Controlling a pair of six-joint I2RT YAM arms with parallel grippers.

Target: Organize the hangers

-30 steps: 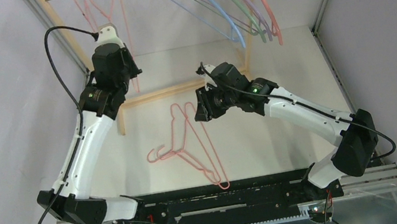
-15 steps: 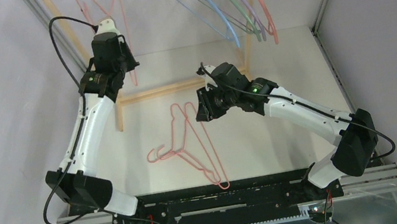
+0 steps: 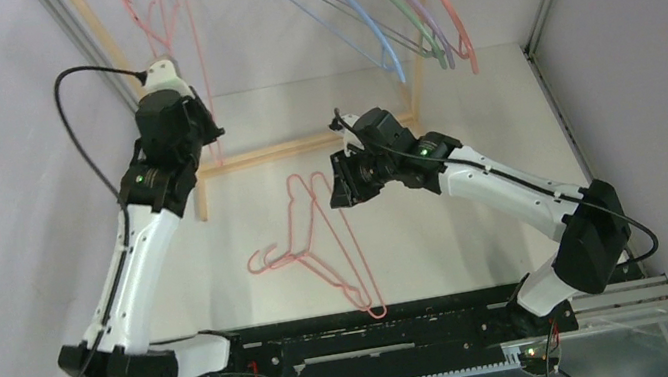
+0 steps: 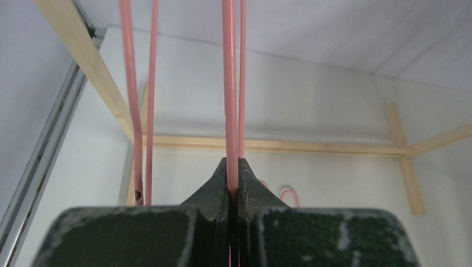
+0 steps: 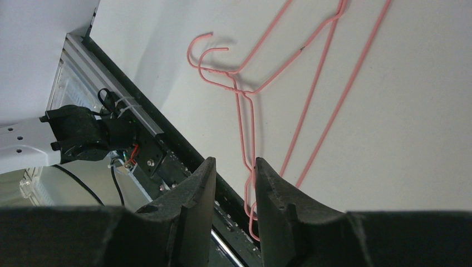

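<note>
Pink hanging hanger (image 4: pixel 229 83) pinched in left pincer (image 4: pixel 232 164); right pincer (image 5: pixel 235 164) spread, above tabletop hangers (image 5: pixel 225 78)

Seen from the top camera, the left arm (image 3: pixel 135 270) starts at its base at 7 o'clock. Its long white link stretches toward 1 o'clock, and the wrist is bent at the far end. The left gripper (image 4: pixel 232 169) points toward 12 o'clock with its jaws pressed together, pinching a hanger (image 4: pixel 229 100) wire. The right arm (image 3: pixel 513 191) starts at 5 o'clock and folds at 4 o'clock, and its forearm runs in toward the centre. The right gripper (image 3: pixel 338 186) faces 9 o'clock, tipped downward. Its fingers (image 5: pixel 197 194) stand partly apart with nothing gripped.
</note>
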